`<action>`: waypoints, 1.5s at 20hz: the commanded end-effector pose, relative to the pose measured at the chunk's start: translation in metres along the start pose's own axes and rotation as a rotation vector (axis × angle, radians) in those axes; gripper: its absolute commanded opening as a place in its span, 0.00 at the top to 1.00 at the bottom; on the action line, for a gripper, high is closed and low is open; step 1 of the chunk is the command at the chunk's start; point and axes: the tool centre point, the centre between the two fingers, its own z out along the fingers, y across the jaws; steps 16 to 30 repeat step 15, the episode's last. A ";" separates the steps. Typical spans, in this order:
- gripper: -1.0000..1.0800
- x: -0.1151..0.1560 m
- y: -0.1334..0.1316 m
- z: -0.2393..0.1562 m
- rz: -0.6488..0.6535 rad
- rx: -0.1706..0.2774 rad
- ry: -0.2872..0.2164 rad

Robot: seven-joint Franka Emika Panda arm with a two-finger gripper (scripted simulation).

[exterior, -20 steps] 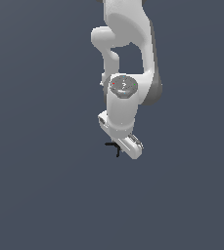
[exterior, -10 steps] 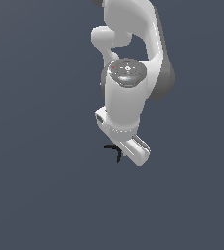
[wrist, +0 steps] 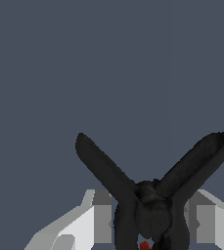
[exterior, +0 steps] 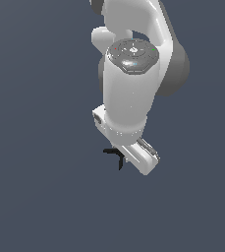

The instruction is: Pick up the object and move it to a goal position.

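My gripper (wrist: 150,222) sits with a finger (wrist: 91,219) on each side of the object (wrist: 150,195), contact not clear so I cannot tell if it's clenched; object looks light, stiff, thin-pronged, so grab the central hub, not the 2 splayed prongs.
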 end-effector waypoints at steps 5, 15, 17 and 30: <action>1.00 0.009 -0.010 -0.015 0.000 0.000 -0.001; 1.00 0.013 -0.015 -0.023 0.000 0.000 -0.001; 1.00 0.013 -0.015 -0.023 0.000 0.000 -0.001; 1.00 0.013 -0.015 -0.023 0.000 0.000 -0.001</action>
